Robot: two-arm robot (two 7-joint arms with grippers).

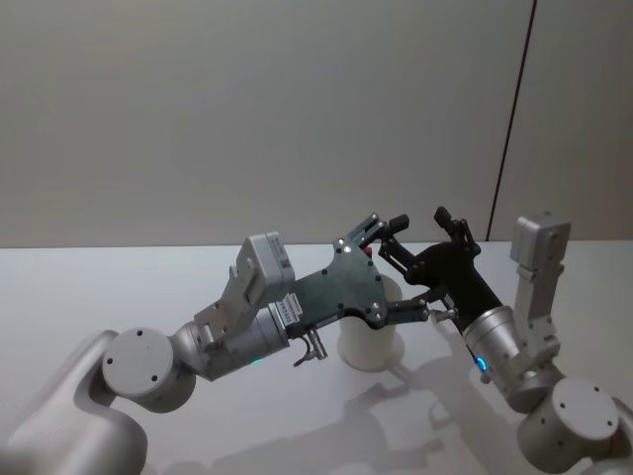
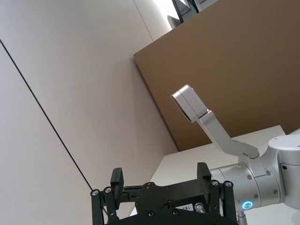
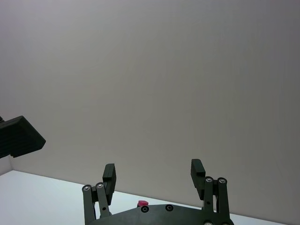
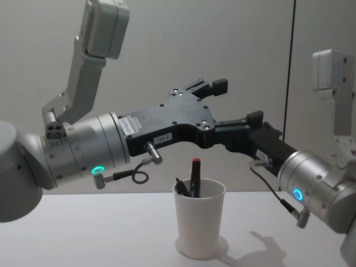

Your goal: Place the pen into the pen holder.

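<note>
1. The slim dark pen with a red cap (image 4: 195,177) stands nearly upright in the plain white tapered paper cup (image 4: 199,225) on the pale worktop (image 4: 83,233), directly below both jaws.
2. Left gripper (image 4: 208,86) hovers above the cup, jaws wide and empty.
3. Right gripper (image 3: 153,174), just beside it, also gapes empty; neither arm is clearly nearer.

Left arm: reaches in from the left, forearm angled upward toward centre. Left gripper (image 1: 384,226): raised, fingers (image 4: 218,84) parted with nothing between them, tips pointing up and away. Right arm: enters from the lower right, elbow low, wrist tilted up toward centre. Right gripper (image 1: 450,221): raised close beside the left one, fingers (image 3: 109,172) spread apart, empty.
</note>
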